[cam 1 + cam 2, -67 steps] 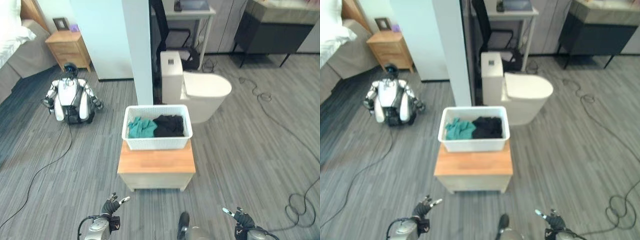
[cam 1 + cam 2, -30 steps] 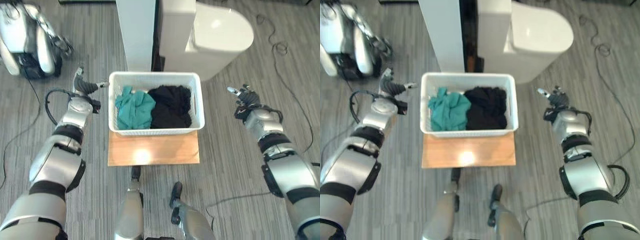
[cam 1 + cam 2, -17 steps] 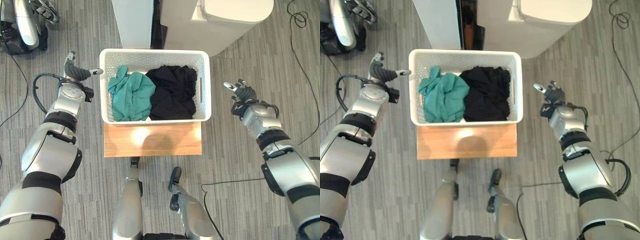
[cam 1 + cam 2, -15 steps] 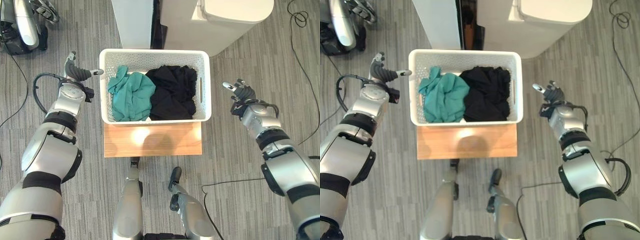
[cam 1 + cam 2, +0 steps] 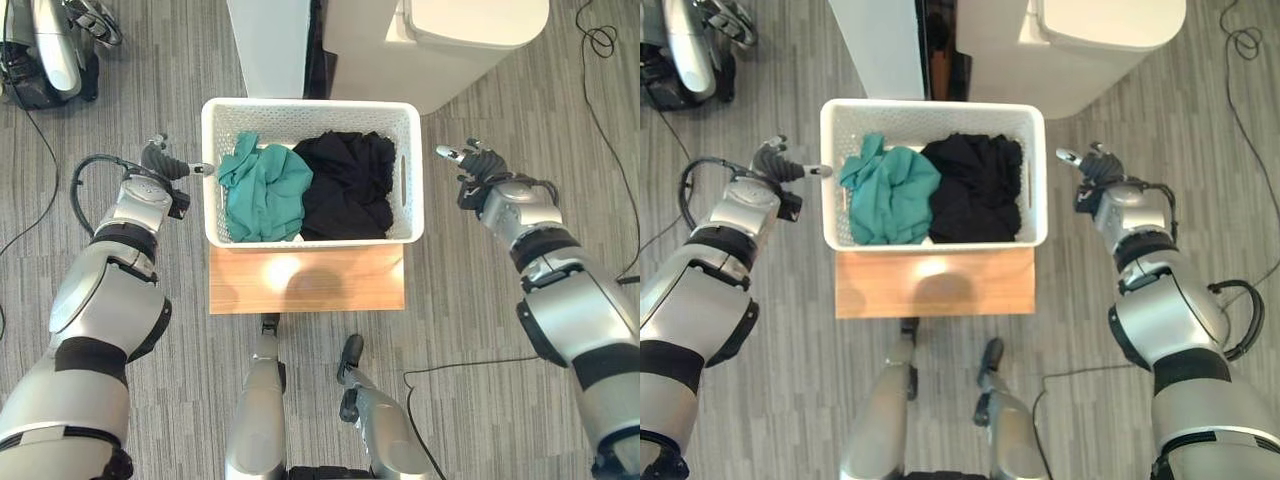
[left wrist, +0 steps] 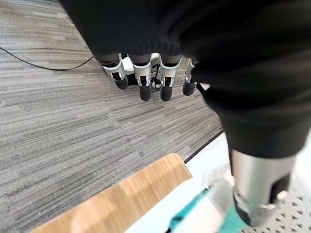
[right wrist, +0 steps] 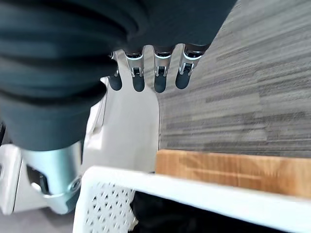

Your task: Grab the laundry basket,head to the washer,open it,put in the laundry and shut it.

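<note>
Basket: a white perforated plastic laundry basket point(image 5: 310, 235) sits on a low wooden worktop point(image 5: 306, 283), between the two hands
Laundry: a crumpled teal cloth point(image 5: 262, 191) fills the basket's left half, a crumpled black cloth point(image 5: 347, 187) its right half
Left hand: the left hand point(image 5: 164, 165) is just beside the basket's left wall, fingers relaxed and grasping nothing; its thumb tip reaches the rim, though contact cannot be judged
Right hand: the right hand point(image 5: 478, 166) is near the basket's right wall but apart from it, fingers spread loose, holding nothing
Beyond the basket: a white rounded appliance point(image 5: 440, 45) stands on the grey wood-grain floor point(image 5: 470, 330), behind the basket
</note>
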You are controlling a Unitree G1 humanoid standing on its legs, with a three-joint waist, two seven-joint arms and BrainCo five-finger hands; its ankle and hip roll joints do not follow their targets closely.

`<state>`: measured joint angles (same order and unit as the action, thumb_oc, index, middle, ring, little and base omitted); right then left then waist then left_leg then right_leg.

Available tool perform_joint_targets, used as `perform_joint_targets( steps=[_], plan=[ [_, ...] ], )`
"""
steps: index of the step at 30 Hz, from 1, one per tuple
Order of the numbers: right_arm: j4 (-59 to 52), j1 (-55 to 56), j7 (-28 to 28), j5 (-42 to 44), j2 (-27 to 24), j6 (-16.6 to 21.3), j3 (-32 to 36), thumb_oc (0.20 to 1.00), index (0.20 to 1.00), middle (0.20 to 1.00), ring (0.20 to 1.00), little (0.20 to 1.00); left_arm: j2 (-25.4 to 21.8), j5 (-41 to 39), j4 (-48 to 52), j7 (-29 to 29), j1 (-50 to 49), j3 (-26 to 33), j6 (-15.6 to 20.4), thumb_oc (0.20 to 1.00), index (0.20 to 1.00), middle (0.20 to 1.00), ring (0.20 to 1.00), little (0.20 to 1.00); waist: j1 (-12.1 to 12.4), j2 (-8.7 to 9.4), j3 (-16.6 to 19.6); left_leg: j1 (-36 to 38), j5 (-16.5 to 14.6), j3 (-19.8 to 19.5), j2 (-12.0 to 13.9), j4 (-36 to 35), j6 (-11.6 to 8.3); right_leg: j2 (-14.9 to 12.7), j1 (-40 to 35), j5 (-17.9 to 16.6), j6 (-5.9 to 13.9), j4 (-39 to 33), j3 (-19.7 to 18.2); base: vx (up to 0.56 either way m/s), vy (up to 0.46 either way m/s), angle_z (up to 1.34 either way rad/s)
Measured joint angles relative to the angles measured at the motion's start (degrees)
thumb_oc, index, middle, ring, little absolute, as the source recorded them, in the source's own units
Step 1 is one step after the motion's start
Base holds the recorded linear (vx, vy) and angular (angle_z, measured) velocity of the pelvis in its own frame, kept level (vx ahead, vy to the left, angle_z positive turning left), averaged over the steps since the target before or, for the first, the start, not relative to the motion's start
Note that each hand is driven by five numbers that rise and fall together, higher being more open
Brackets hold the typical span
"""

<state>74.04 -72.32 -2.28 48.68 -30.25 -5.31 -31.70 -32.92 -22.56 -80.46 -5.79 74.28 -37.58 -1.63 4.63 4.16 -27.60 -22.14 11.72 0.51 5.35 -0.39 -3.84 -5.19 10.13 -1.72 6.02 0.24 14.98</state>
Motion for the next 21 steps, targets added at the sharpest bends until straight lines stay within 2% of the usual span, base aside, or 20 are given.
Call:
perform_joint_targets(
  steps=[6, 18, 21],
  plan=[
    [2.2, -0.6, 0.7, 0.1, 0.5, -0.2, 0.0, 1.0, 1.0, 1.0, 1.0, 1.0, 1.4, 0.6, 0.0, 0.1, 0.7, -2.1, -0.2, 1.0, 1.0, 1.0, 1.0, 1.0, 0.0, -0.75, 0.4, -1.7, 0.2, -0.5, -0.1, 0.0, -0.04, 0.0, 1.4, 0.0, 0.01, 0.0, 0.8, 0.0, -0.003, 0.03],
    [6.3, -1.2, 1.5, 0.1, 1.2, -2.1, 0.0, 1.0, 1.0, 1.0, 1.0, 1.0, 5.1, 0.6, 0.7, 1.1, 3.8, -3.3, 0.2, 1.0, 1.0, 1.0, 1.0, 1.0, 0.4, -1.14, 0.6, -5.4, 0.7, -3.2, -1.2, -0.5, -0.17, -0.1, 3.0, -0.1, 0.16, -1.5, 3.7, 0.03, -0.004, 0.12],
    [6.3, -2.0, 1.6, 0.0, 1.2, -2.2, -2.4, 1.0, 1.0, 1.0, 1.0, 1.0, 6.1, 0.6, 1.0, 1.2, 5.2, -3.7, 0.2, 1.0, 1.0, 1.0, 1.0, 1.0, 0.9, -1.64, 0.9, -6.8, 1.0, -3.9, -1.4, -0.8, -0.17, -0.1, 4.2, -0.1, 0.16, -1.6, 4.4, 0.04, 0.003, 0.13]
  ],
)
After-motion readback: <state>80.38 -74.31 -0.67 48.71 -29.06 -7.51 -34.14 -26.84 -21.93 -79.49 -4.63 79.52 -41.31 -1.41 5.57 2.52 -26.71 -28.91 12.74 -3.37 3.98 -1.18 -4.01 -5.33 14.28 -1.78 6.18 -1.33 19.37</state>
